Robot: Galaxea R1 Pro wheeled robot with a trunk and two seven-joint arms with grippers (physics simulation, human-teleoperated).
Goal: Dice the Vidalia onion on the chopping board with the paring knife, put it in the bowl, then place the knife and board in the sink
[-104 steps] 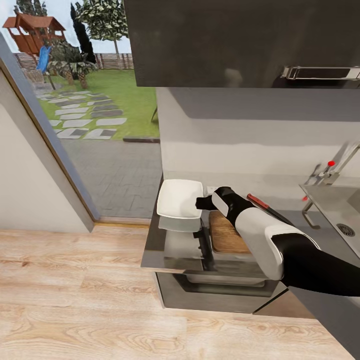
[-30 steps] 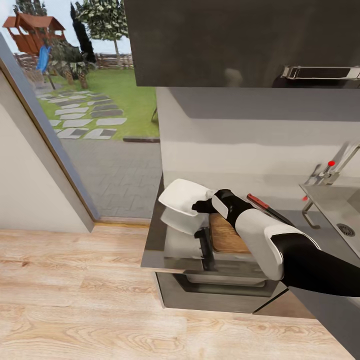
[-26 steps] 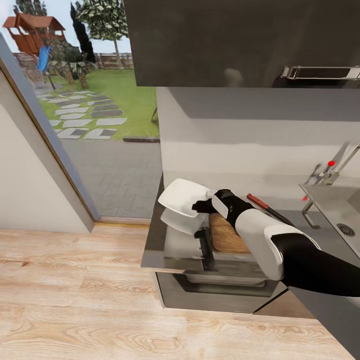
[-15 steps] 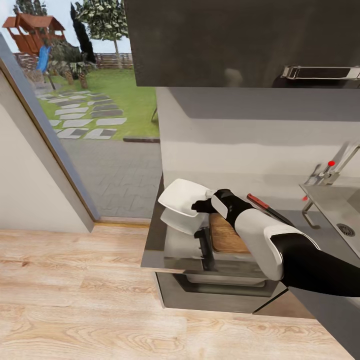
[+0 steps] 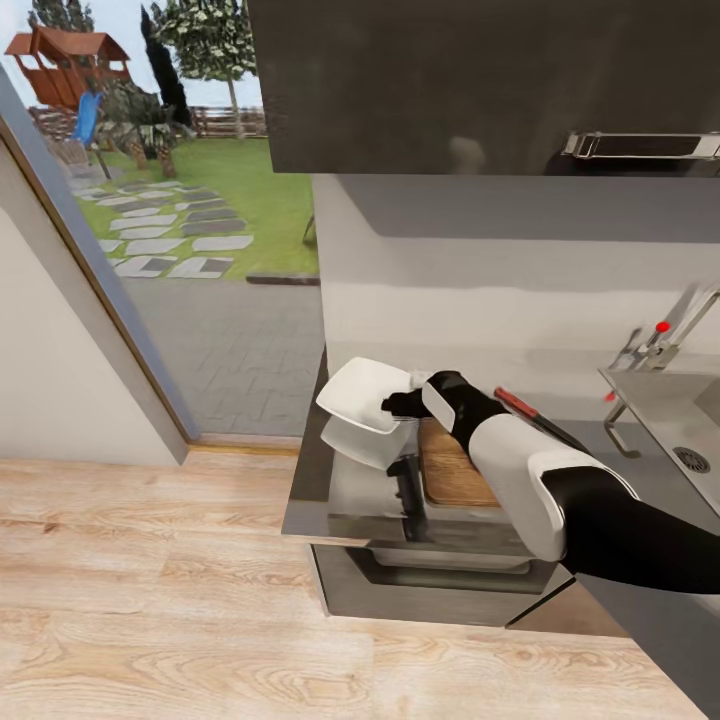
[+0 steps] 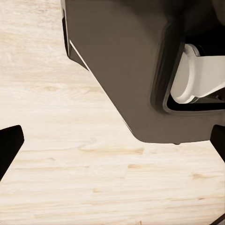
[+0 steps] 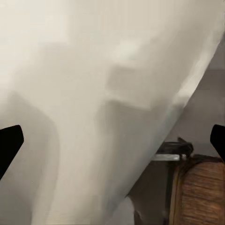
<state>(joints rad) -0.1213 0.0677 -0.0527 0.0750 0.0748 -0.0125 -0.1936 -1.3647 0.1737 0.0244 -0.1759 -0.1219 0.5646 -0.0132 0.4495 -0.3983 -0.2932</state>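
The bowl (image 5: 365, 395) looks like smooth white glazed ceramic with a soft sheen. The board (image 5: 452, 470) is brown wood with visible grain. The desk (image 5: 320, 500) is a polished grey slab that mirrors what stands on it. The cabinet (image 5: 480, 80) above is glossy dark grey with a steel handle (image 5: 640, 146). The floor (image 5: 150, 620) is pale grained wood. The tap (image 5: 670, 335) is chrome.

white bowl (image 5: 366, 393) turned, standing on countertop (image 5: 310, 495), beside chopping board (image 5: 455, 475).

Bowl (image 5: 365, 395) left of chopping board (image 5: 455, 470) on countertop (image 5: 320, 500); paring knife (image 5: 535, 415) behind board (sink (image 5: 670, 400) far right).
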